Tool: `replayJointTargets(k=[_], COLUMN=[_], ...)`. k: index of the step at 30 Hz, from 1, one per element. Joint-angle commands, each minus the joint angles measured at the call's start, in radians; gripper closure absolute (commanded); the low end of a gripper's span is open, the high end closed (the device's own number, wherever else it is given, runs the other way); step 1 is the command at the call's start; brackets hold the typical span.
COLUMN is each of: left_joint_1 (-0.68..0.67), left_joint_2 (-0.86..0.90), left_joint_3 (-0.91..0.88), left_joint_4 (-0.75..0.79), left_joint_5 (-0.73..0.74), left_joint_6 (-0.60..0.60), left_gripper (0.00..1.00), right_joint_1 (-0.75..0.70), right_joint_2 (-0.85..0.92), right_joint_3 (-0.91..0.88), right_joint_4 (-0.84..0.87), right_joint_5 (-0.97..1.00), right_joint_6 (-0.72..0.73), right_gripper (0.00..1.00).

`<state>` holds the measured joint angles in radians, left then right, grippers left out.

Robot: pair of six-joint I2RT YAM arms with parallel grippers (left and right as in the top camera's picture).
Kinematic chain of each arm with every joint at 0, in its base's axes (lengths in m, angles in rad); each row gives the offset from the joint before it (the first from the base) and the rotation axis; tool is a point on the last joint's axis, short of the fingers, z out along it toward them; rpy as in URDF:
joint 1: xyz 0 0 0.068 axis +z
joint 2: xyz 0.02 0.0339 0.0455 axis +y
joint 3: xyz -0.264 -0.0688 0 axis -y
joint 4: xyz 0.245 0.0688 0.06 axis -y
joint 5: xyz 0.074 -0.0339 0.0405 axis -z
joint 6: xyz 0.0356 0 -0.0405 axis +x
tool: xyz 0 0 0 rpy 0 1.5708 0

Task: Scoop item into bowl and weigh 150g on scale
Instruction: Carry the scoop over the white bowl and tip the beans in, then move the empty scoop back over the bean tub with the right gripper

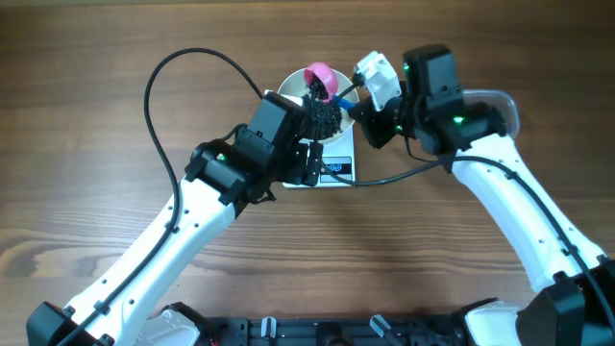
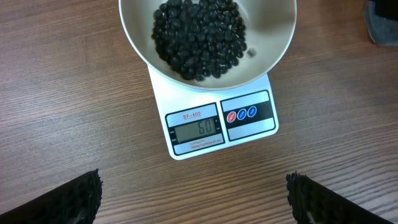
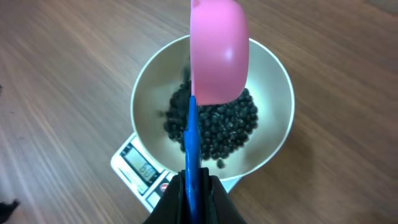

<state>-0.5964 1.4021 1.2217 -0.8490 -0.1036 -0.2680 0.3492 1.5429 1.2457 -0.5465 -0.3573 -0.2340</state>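
Brown wood-grain table (image 1: 86,115). The white scale (image 2: 214,124) lies flat on it, toward the far middle. A clear tub (image 1: 507,108) sits on it further right, mostly hidden.

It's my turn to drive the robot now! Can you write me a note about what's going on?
Left gripper: open, empty, hovering in front of the scale.
Right gripper: shut on the blue handle of the pink scoop, which is above the bowl.
The bowl sits on the scale with black beans in it.
Done: the display reads 60.
Left: add more beans until it shows 150.
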Motion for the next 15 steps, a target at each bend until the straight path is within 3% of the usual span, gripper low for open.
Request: replayJointTargets(k=[1, 15], left_joint_1=[-0.004, -0.004], left_joint_2=[-0.014, -0.014], left_joint_3=[-0.008, -0.008], left_joint_4=[0.000, 0.000], left_joint_5=[0.009, 0.009], left_joint_6=[-0.009, -0.009], left_gripper=[0.00, 0.00], right_joint_1=[0.018, 0.028], right_joint_2=[-0.025, -0.114], right_joint_3=[0.005, 0.005], right_joint_4=[0.014, 0.016], right_joint_5=[0.077, 0.119], right_joint_6=[-0.029, -0.213], right_gripper=[0.96, 0.96])
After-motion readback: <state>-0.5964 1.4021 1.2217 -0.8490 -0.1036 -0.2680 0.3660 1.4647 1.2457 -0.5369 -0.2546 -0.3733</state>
